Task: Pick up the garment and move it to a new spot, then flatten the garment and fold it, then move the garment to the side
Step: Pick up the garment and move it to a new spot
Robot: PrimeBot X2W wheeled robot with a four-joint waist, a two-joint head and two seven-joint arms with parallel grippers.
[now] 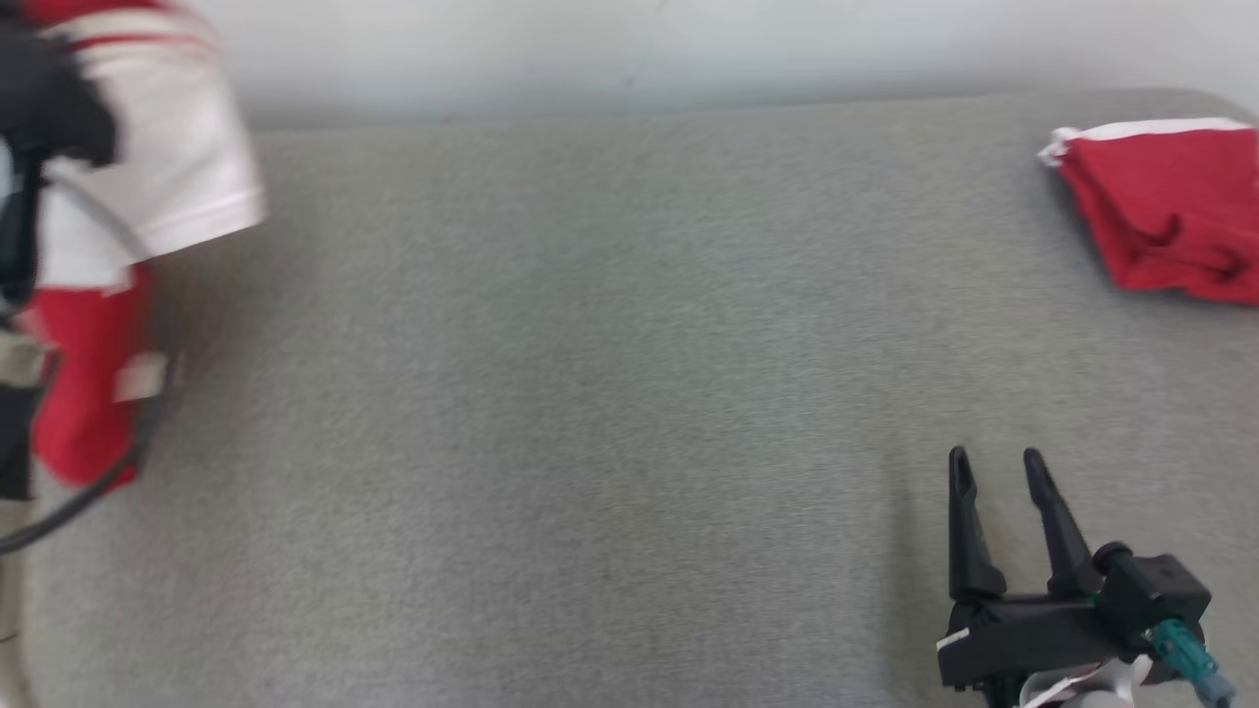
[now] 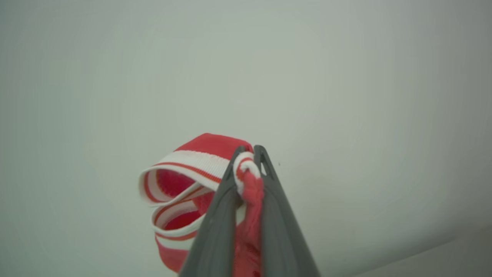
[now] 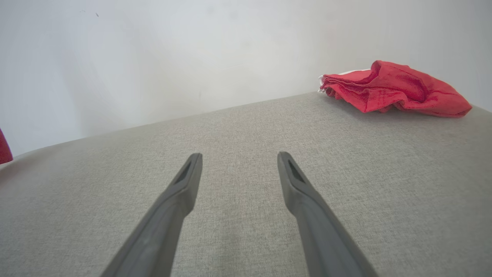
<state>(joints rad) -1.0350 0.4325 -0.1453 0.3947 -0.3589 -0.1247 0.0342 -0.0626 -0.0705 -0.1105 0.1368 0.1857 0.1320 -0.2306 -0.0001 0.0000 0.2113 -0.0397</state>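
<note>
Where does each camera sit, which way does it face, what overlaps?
Head: high, facing down at the grey surface; open right claw lower right, held garment far left.
Left wrist: along the left claw, shut on that garment, toward a pale wall.
Right wrist: low over the surface, along open fingers.
Shared: head and right wrist show the folded red garment.
</note>
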